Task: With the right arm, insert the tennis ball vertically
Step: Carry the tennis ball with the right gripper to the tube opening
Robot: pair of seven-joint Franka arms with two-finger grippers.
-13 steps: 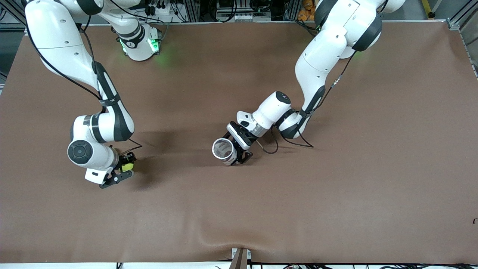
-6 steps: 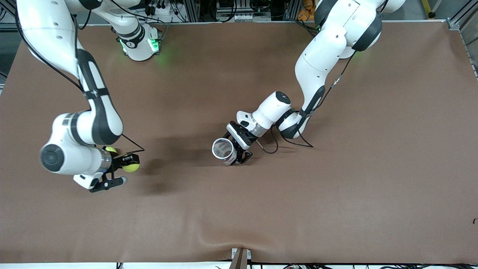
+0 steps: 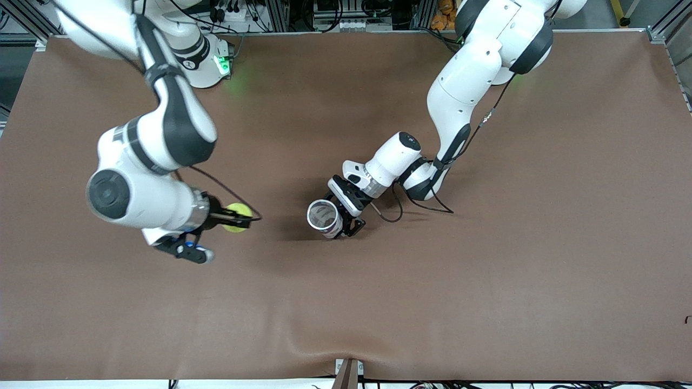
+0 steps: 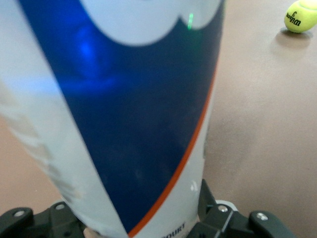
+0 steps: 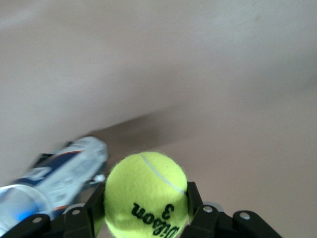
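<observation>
My right gripper (image 3: 238, 210) is shut on a yellow-green tennis ball (image 3: 235, 210) and holds it above the table, beside the can toward the right arm's end. In the right wrist view the ball (image 5: 146, 196) sits between the black fingers (image 5: 194, 198). My left gripper (image 3: 339, 220) is shut on a clear tennis ball can (image 3: 322, 216) with a blue and white label at the table's middle. Its open mouth shows from above. The can (image 4: 124, 99) fills the left wrist view and also shows in the right wrist view (image 5: 59, 176).
The brown table mat (image 3: 486, 270) spreads all around. In the left wrist view a second tennis ball (image 4: 300, 16) lies on the mat with no gripper round it; the right arm hides that spot in the front view. The arm bases stand along the table's back edge.
My right arm has risen with the ball and carried it toward the can. The left arm and the can have not moved.
</observation>
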